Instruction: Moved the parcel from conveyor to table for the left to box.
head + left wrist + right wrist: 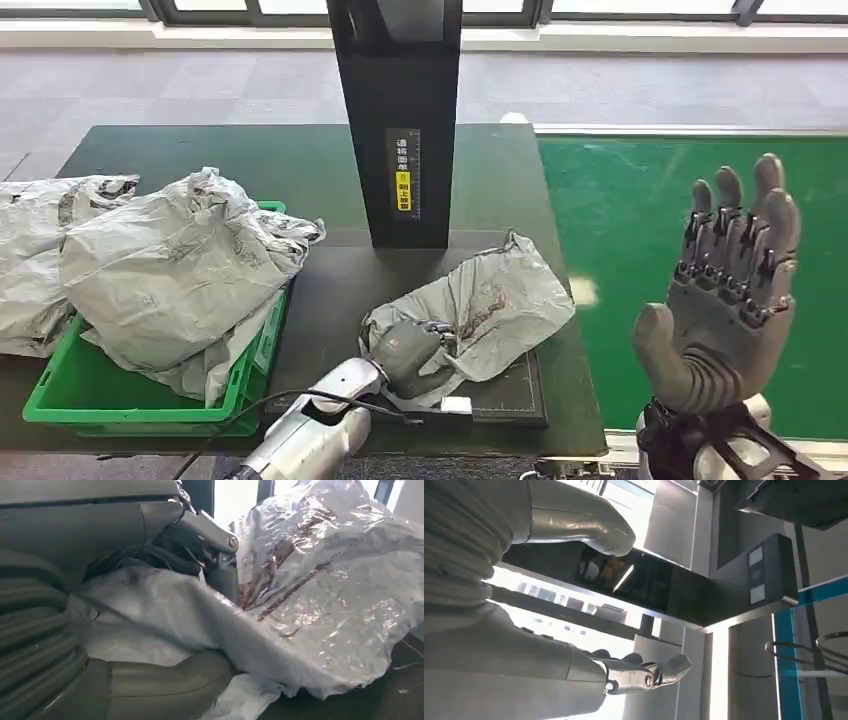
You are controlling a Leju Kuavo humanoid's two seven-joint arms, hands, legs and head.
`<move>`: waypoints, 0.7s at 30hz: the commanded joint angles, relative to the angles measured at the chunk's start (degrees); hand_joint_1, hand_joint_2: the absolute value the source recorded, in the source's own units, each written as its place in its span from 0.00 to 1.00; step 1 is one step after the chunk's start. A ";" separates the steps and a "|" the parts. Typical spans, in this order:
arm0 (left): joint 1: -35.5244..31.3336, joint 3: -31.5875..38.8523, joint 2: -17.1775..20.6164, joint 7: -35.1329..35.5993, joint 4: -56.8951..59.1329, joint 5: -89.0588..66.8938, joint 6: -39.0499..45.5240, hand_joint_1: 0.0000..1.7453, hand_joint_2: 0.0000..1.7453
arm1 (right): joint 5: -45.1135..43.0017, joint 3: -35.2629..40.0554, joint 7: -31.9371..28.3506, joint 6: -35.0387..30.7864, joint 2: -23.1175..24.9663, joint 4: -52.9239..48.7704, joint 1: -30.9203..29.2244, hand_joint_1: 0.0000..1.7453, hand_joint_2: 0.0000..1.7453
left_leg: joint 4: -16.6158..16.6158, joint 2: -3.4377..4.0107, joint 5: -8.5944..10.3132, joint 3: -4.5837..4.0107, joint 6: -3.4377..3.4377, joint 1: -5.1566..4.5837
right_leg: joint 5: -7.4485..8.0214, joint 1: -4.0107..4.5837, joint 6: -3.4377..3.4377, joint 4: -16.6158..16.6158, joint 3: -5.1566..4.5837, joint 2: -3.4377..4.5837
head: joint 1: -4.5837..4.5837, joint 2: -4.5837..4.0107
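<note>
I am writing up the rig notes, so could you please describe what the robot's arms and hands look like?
The left arm is a smooth silver shell with a black cable running along it. The left hand is grey. The right hand is grey with a ribbed palm cover, a thick thumb and darker segmented fingers.

Soft, even daylight fills the head view, which is sharp, with faint shadows on the dark table [300, 170]. In the left wrist view the crinkled parcel [320, 580] gleams and bright windows behind it blow out. The right wrist view is strongly backlit, with white glare and slight softness.
</note>
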 commanded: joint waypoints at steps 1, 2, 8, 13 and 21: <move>-0.79 -2.37 1.25 0.41 6.08 0.56 0.22 1.00 1.00 | 0.05 -4.03 0.13 0.27 0.85 -0.08 -0.26 0.00 1.00 | -0.10 0.02 0.01 0.12 0.01 0.00 | 0.01 0.01 -0.04 -0.10 0.11 -0.04 | 0.00 0.00; -0.76 -2.30 1.22 0.40 6.01 0.62 0.44 1.00 1.00 | -0.02 -4.06 0.13 0.28 0.77 -0.12 -0.21 0.00 1.00 | -0.07 0.01 0.00 0.10 0.01 0.02 | 0.01 0.04 -0.03 -0.09 0.11 -0.04 | 0.00 0.00; 0.22 -1.28 1.12 0.16 3.50 1.25 4.41 1.00 1.00 | -0.23 -4.21 0.13 0.11 0.33 -0.75 0.54 0.00 1.00 | -0.13 0.05 0.02 0.12 0.01 0.00 | 0.02 0.02 -0.05 -0.12 0.10 -0.03 | 0.00 0.00; 7.14 4.52 2.30 -1.86 -23.61 5.94 16.45 1.00 1.00 | -0.22 -3.65 0.13 -1.27 -0.38 -3.93 3.49 0.00 1.00 | 0.02 0.01 0.00 -0.10 0.01 0.04 | 0.00 0.05 -0.03 0.00 -0.10 -0.04 | 0.00 0.00; 13.00 6.00 3.49 -4.02 -34.20 7.75 20.24 1.00 1.00 | -1.29 -3.82 0.13 -0.68 -1.14 -2.73 2.86 0.00 1.00 | -0.09 0.13 -0.06 0.02 0.00 0.04 | -0.05 0.06 -0.08 -0.10 0.00 0.05 | 0.00 0.00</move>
